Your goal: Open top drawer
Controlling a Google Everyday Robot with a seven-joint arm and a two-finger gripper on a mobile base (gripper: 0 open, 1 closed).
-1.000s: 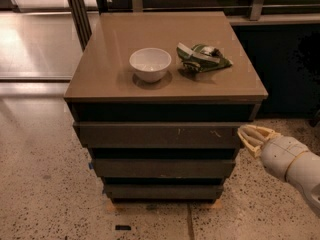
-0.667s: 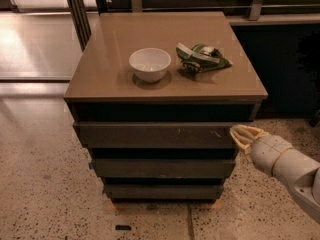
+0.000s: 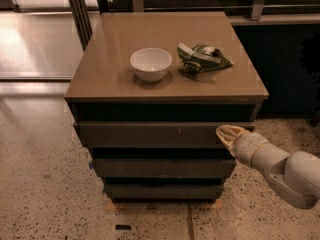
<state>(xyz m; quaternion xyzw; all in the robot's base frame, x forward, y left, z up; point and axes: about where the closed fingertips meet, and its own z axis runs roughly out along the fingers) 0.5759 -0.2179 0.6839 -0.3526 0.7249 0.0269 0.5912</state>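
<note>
The top drawer [image 3: 150, 134] is the widest of three dark grey-brown fronts under the tan cabinet top, with small pale scratches on its face. It stands out a little in front of the cabinet body, with a dark gap above it. My gripper [image 3: 226, 134] comes in from the lower right on a pale arm. Its tan fingertips are at the right end of the top drawer's front, touching or nearly touching it. The two narrower drawer fronts [image 3: 162, 168] sit below.
A white bowl [image 3: 150, 64] and a crumpled green snack bag [image 3: 202, 57] lie on the cabinet top [image 3: 110, 49]. A dark counter base stands at the right. Speckled floor surrounds the cabinet, with dark metal posts at the back left.
My gripper has moved left, from beside the drawer's right end to its front face. The drawer and the things on top have not visibly moved.
</note>
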